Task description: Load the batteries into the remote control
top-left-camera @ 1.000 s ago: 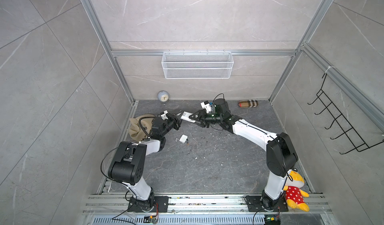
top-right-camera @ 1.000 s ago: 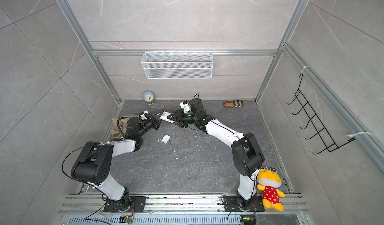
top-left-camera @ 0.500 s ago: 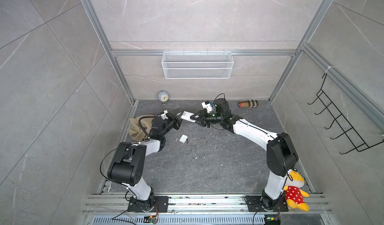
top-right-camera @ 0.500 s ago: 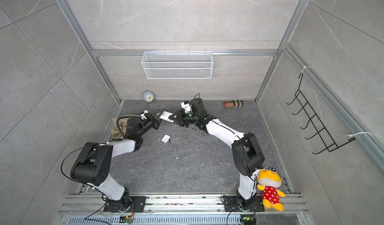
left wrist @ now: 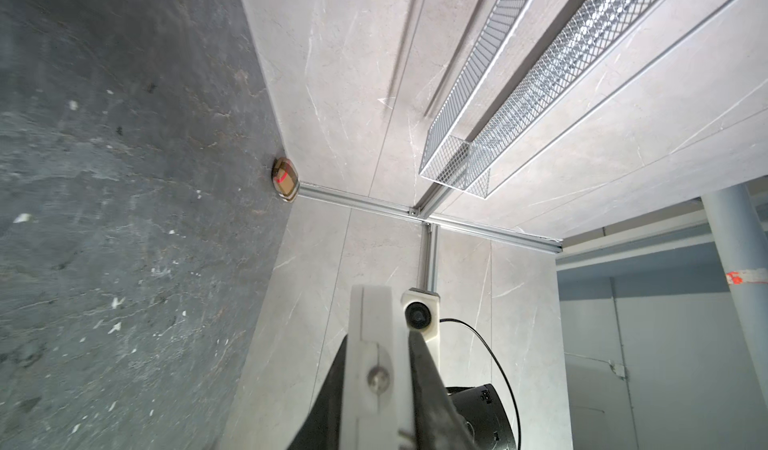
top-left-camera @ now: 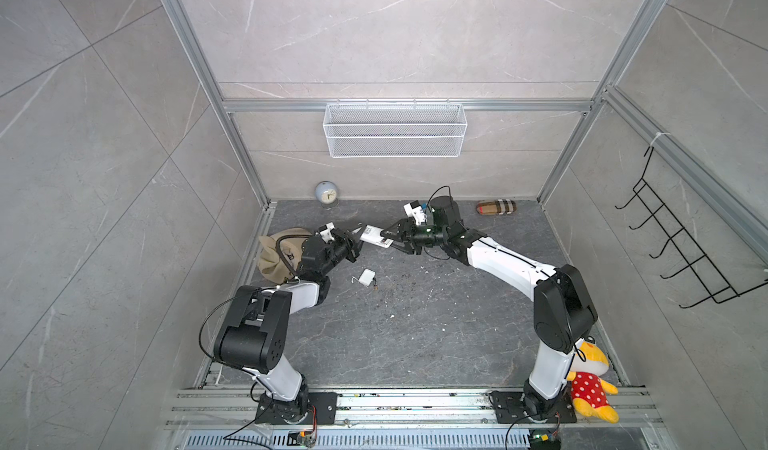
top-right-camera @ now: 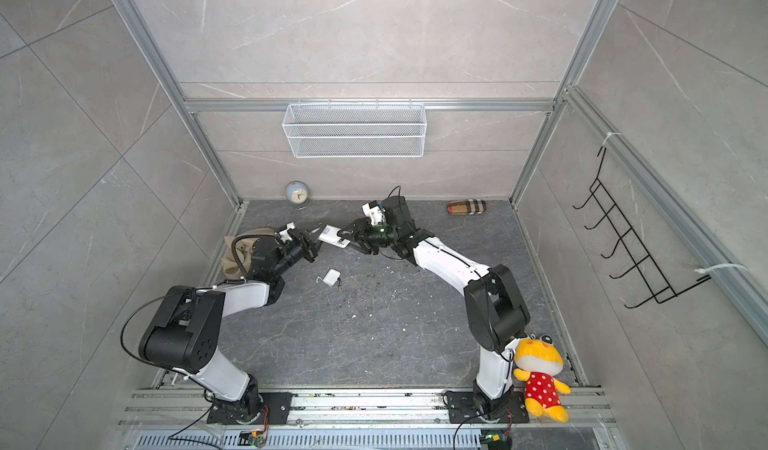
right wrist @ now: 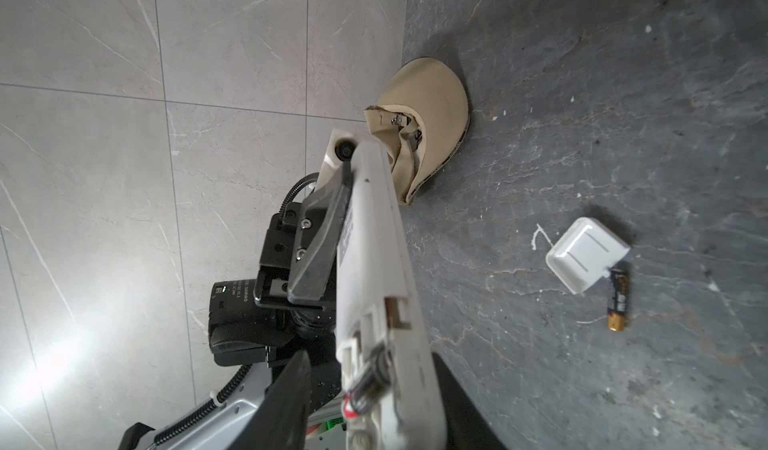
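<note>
The left claw [top-left-camera: 358, 235] clamped the remote [top-left-camera: 375, 237] aloft; the right claw [top-left-camera: 393, 242] straddled its end, jaws parted. One battery [right wrist: 368, 385] seemingly sat inside; the other battery [right wrist: 619, 298] lay on the floor [right wrist: 623, 94], cover [right wrist: 586, 254] beside it.

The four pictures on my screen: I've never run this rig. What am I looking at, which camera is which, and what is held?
Two black-and-white robot arms stand on a rail, each ending in a two-finger gripper. The two wide pictures come from two overhead cameras; the other two come from cameras on the arms' wrists. The left gripper is shut on one end of the white remote, held off the floor. The right gripper straddles its other end, grip unclear. On the dark floor are the remote's back cover, a battery beside it, a beige cap, a clock, a plaid case and a plush toy by the right arm's base.
</note>
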Motion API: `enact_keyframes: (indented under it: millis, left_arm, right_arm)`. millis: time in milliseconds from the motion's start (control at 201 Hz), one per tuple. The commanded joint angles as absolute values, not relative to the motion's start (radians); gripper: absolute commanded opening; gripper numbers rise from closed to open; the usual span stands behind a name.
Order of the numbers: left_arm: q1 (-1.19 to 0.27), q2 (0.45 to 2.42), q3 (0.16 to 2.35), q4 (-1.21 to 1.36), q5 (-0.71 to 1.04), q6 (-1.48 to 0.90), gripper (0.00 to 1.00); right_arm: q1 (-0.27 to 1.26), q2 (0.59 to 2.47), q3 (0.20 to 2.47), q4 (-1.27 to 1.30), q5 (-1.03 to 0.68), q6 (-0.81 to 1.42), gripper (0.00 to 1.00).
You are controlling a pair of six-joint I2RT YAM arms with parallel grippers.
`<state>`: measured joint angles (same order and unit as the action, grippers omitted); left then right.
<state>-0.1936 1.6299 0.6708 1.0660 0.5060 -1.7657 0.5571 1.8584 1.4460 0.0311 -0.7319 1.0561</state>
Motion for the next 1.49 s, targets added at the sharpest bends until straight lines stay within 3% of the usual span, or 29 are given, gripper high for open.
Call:
enact_keyframes:
  millis: [0,134,274,513,727,1080,1484]
  left_arm:
    - [-0.117,1.585,0.606,1.124,0.538,-1.697,0.01]
    - [-0.04,1.543,0.536,1.094,0.564,-1.581,0.01]
    - [0.005,1.453,0.492,0.983,0.585,-1.365,0.03]
    - [0.029,1.165,0.396,0.627,0.394,-0.979,0.03]
    - [0.03,1.042,0.274,0.633,0.212,-0.943,0.0]
    - [0.029,1.25,0.207,0.881,0.229,-0.934,0.0]
    - [0.029,1.148,0.221,0.761,0.216,-0.893,0.0]
  right_arm:
    - [0.551,1.808,1.496,-0.164,-0.679,0.885,0.56]
    - [0.552,1.778,1.494,-0.37,-0.535,0.689,0.57]
    - [0.585,1.8,1.43,-0.457,-0.387,0.572,0.45]
    - [0.723,1.973,1.502,-0.523,-0.194,0.506,0.36]
    - [0.785,2.087,1.61,-0.56,-0.074,0.498,0.34]
    - [0.833,2.235,1.824,-0.679,0.022,0.471,0.34]
    - [0.857,2.409,2.071,-0.836,0.053,0.468,0.33]
